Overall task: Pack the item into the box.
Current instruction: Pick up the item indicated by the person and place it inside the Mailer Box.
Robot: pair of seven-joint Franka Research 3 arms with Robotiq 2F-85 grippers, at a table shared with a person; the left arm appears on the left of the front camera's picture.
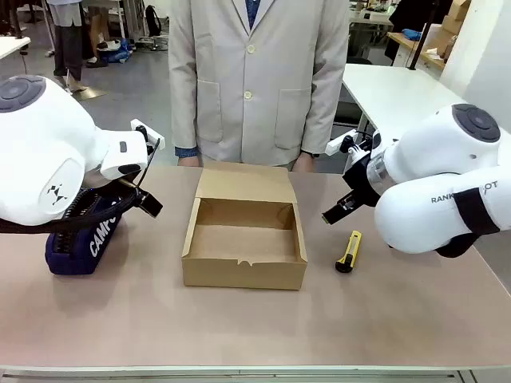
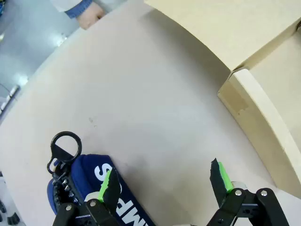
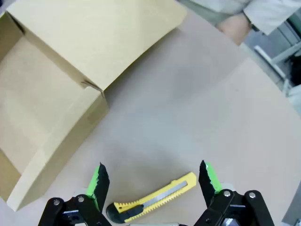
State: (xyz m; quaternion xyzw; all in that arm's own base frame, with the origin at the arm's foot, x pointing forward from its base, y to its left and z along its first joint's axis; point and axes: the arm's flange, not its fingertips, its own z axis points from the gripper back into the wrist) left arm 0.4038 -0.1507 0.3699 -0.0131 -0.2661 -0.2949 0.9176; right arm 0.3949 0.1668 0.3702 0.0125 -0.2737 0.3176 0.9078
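Note:
The box [image 1: 243, 275] is an open brown cardboard box in the middle of the table, with its flap lid folded back toward the person and nothing inside. It also shows as the box [image 2: 263, 117] and the box [image 3: 51, 94] in the wrist views. The item could be the navy pouch or the utility knife. My left gripper [image 1: 148, 203] hangs open left of the box, above the table beside a navy pouch; its jaws stand wide in the left wrist view [image 2: 164, 176]. My right gripper [image 1: 335, 214] hangs open right of the box, with its jaws [image 3: 153, 176] spread over a utility knife.
A navy "CAMPUS" zip pouch [image 1: 80, 239] [image 2: 89, 172] lies at the left under my left arm. A yellow-and-black utility knife [image 1: 348, 250] [image 3: 153, 197] lies right of the box. A person in a light coat [image 1: 255, 80] stands at the far edge, hands [image 3: 233, 26] at the table's rim.

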